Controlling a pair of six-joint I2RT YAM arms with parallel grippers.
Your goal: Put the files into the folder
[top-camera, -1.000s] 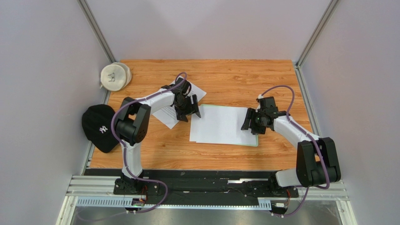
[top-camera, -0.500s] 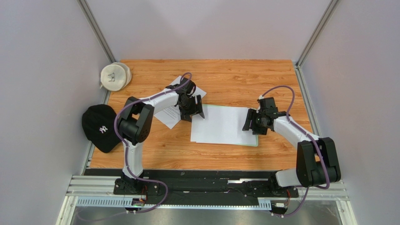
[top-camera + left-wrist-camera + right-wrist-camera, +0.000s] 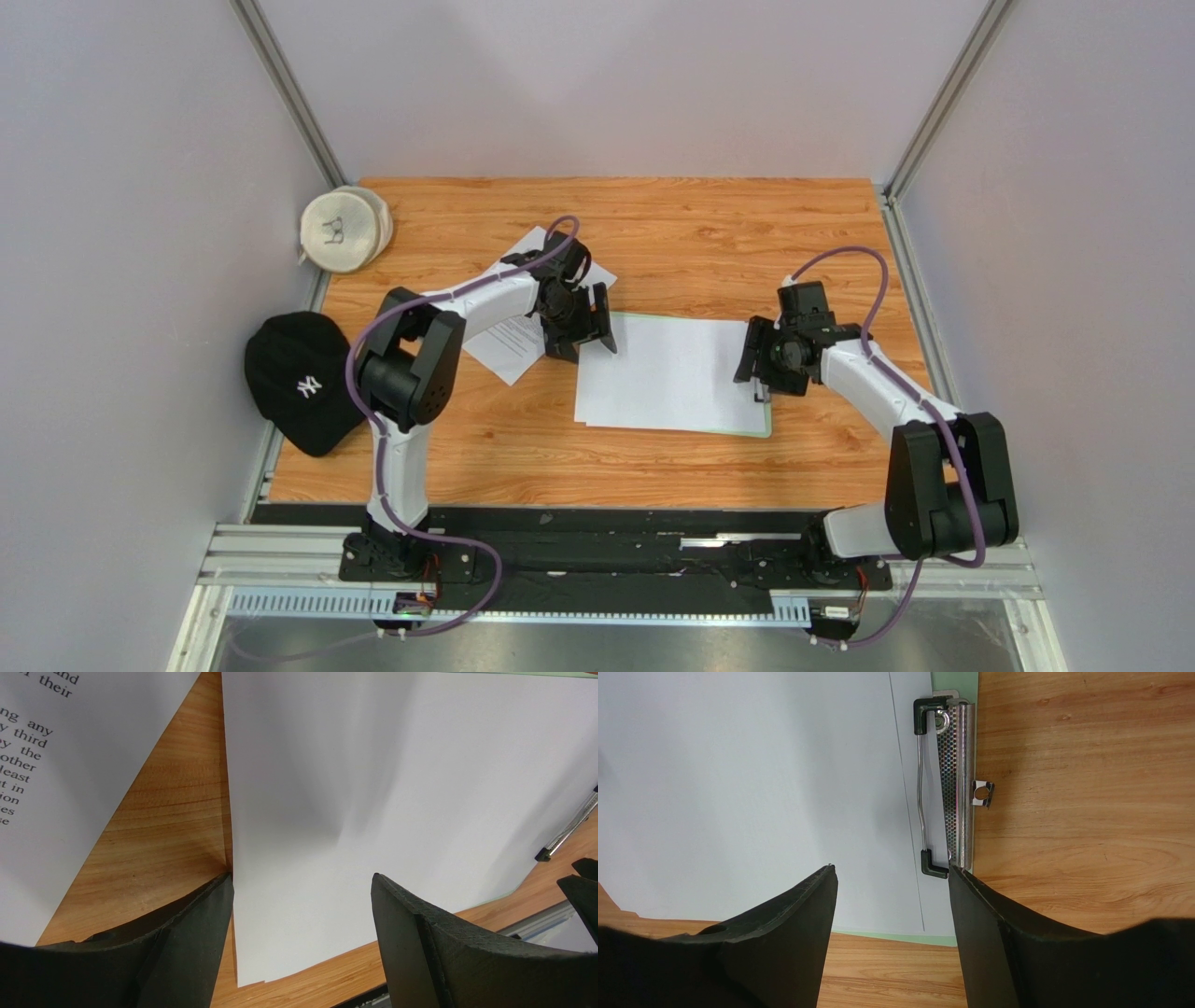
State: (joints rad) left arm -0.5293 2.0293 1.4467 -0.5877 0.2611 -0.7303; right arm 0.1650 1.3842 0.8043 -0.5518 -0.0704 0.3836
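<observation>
On folder (image 3: 899, 937), files (image 3: 671, 373), left pincer (image 3: 302, 889), right pincer (image 3: 891, 875) spread at ends

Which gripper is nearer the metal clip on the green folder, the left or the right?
Right. The right gripper hangs open over the sheet, right beside the metal clip. The left gripper sits at the folder's opposite end.

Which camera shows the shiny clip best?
The right wrist view: the clip fills the middle, sharp and whole. The left wrist view catches only its end; from the top, the right gripper mostly hides it.
</observation>
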